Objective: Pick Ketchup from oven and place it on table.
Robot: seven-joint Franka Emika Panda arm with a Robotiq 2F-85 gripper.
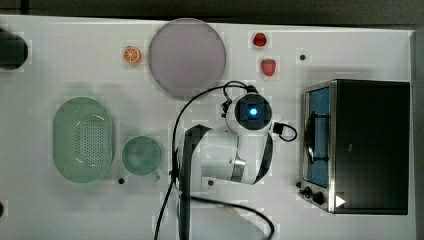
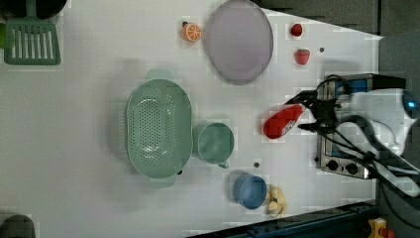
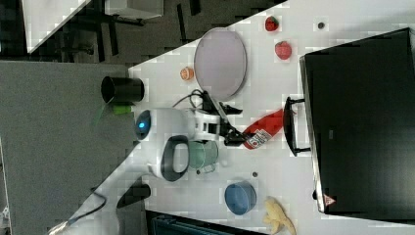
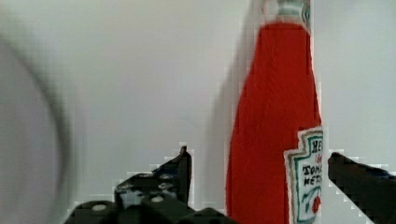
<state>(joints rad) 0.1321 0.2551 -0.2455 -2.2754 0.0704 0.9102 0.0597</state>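
The Ketchup [image 2: 282,121] is a red bottle with a white label, lying on its side on the white table [image 1: 75,65] just in front of the oven [image 1: 370,145]. In the right view the Ketchup [image 3: 264,129] points its cap toward the oven's [image 3: 362,127] dark handle. My gripper [image 3: 235,137] straddles the bottle's label end. In the wrist view the Ketchup [image 4: 275,130] rests between the black fingertips [image 4: 184,168], with a gap on each side, so my gripper [image 4: 259,163] is open. In the top view my arm covers the bottle.
A grey plate [image 1: 186,57], two strawberries [image 1: 268,66] and an orange slice [image 1: 132,55] lie beyond my arm. A green colander [image 1: 82,139] and green cup [image 1: 142,156] sit at the top view's left. A blue bowl [image 2: 250,191] and banana [image 2: 277,201] are near the table's edge.
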